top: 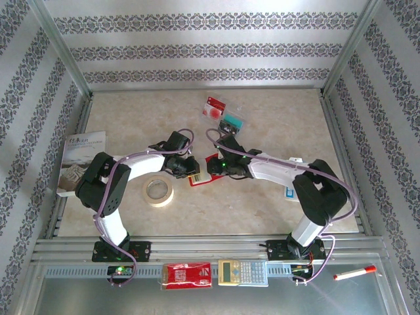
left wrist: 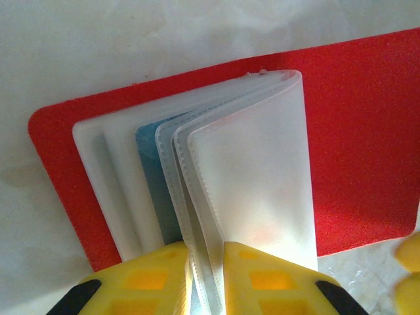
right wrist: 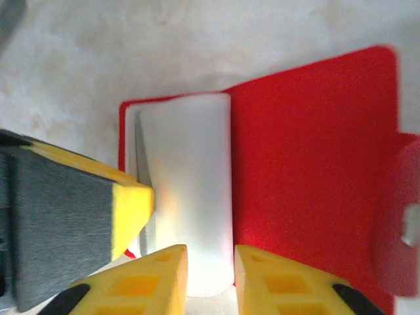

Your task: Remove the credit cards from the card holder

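- Pinching the clear pockets (left wrist: 249, 177) of the card holder (left wrist: 367, 118), the left gripper (left wrist: 207, 279) holds them raised off its red cover.
- Right gripper (right wrist: 210, 279) hovers opposite, fingers slightly spread over the pockets.

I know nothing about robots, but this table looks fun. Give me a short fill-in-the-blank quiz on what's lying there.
1. The open cover of the card holder is ___.
2. Seen from the left wrist, the card tucked inside it is ___.
3. The tape roll lies on the table closest to the ___ arm.

Missing words: red; blue; left.
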Robot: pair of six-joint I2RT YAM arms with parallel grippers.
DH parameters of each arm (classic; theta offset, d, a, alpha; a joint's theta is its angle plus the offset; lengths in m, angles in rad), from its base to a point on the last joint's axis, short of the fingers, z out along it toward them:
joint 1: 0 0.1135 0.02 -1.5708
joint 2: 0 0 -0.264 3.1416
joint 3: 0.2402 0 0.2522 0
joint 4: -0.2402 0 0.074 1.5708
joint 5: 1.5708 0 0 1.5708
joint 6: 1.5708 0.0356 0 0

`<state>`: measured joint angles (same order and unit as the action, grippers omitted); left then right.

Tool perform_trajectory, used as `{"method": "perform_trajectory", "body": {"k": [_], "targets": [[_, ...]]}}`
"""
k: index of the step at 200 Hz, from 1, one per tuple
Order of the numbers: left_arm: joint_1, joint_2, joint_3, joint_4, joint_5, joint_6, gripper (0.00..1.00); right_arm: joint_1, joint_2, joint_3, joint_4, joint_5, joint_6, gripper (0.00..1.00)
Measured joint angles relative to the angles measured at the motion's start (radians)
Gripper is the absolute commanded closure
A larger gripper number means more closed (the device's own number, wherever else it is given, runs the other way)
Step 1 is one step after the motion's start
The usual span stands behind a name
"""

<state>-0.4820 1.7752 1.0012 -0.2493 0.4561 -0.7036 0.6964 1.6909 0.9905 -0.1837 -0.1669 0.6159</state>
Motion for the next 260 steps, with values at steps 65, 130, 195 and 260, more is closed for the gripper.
{"method": "perform_trajectory", "body": {"k": [65,130,195,260], "targets": [[0.000,0.001,0.000,-0.001,0.000,0.011,0.79,0.020,0.102,0.046,-0.050,-0.003,-0.026,0.65],[-0.001,-0.006,0.005,-0.013,-0.035,0.011,0.72,0.019,0.135,0.054,-0.051,0.001,-0.015,0.79],[0.001,-0.135,-0.016,-0.032,-0.107,-0.016,0.74,0.006,0.145,0.054,-0.047,-0.007,0.008,0.81],[0.001,-0.084,-0.040,0.077,0.050,-0.093,0.78,-0.005,0.148,0.053,-0.040,-0.032,0.021,0.81]]}}
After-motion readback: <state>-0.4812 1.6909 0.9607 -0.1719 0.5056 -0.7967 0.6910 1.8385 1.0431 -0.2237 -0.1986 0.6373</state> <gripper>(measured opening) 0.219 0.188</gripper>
